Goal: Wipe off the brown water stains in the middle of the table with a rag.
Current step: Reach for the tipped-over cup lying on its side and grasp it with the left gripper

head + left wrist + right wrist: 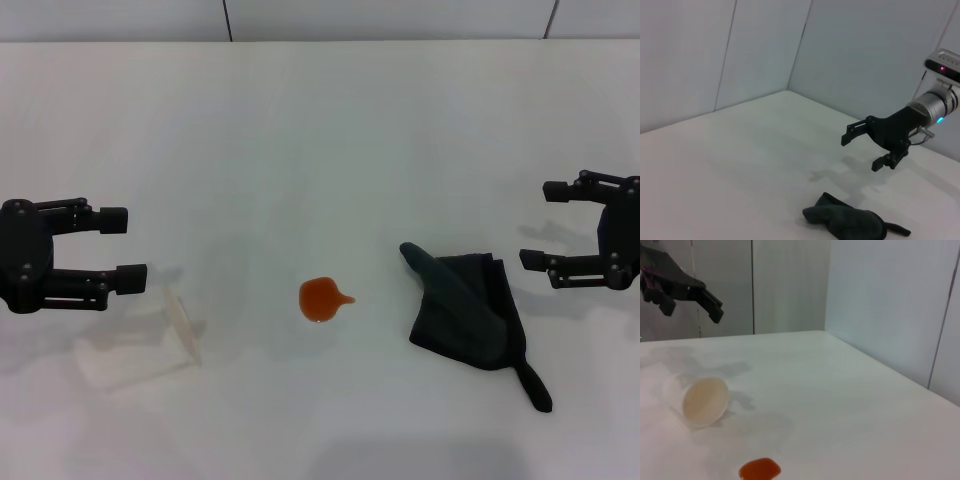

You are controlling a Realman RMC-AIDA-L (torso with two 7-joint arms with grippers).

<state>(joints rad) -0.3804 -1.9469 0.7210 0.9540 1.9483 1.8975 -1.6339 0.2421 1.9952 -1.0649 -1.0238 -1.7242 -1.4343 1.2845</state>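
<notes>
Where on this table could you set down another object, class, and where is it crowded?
The far half of the table, between the left hand and right hand, is bare. The near strip holds the tipped cup, the brown water stains and the rag, with narrow bare gaps between them.

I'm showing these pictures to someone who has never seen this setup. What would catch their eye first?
Probably the brown water stains, a small orange-brown blot in the middle of the white table, with the rag lying crumpled to its right. A white cup lies tipped on its side to the left. The left gripper and right gripper hover open at either edge, holding nothing.
</notes>
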